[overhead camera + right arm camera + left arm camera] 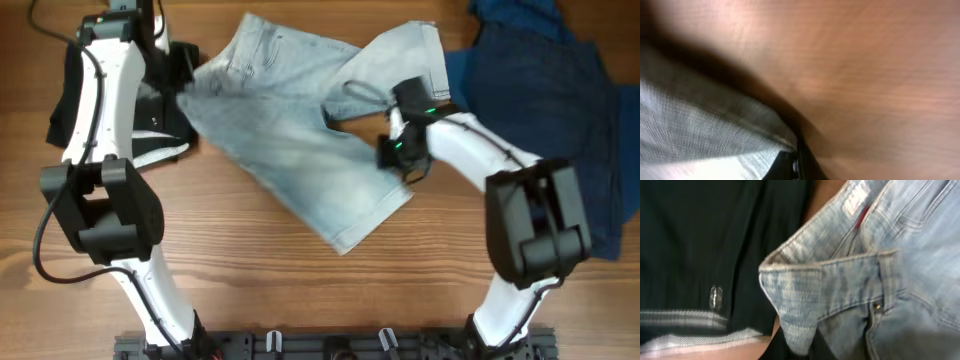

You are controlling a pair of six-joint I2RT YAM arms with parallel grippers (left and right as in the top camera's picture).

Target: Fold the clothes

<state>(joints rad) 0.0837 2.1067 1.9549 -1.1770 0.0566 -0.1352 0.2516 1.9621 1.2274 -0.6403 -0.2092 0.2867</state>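
The pale-blue faded denim shorts [285,150] lie crumpled at the centre of the wooden tabletop [300,290]. The left end effector [183,82], at 10 o'clock, is clenched on the waistband [840,265]. The right end effector [338,115], at 3 o'clock, is clenched on the denim. Lift both evenly, tension the cloth, then fold.

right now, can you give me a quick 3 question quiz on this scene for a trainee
1. True or false: the dark blue garment lies on the right arm's side of the table.
2. Which item are both the left gripper and right gripper shut on? A towel, B denim shorts, C sock.
3. Fill in: the left gripper pinches the shorts' ___.
Key: 1 true; 2 B; 3 waistband.
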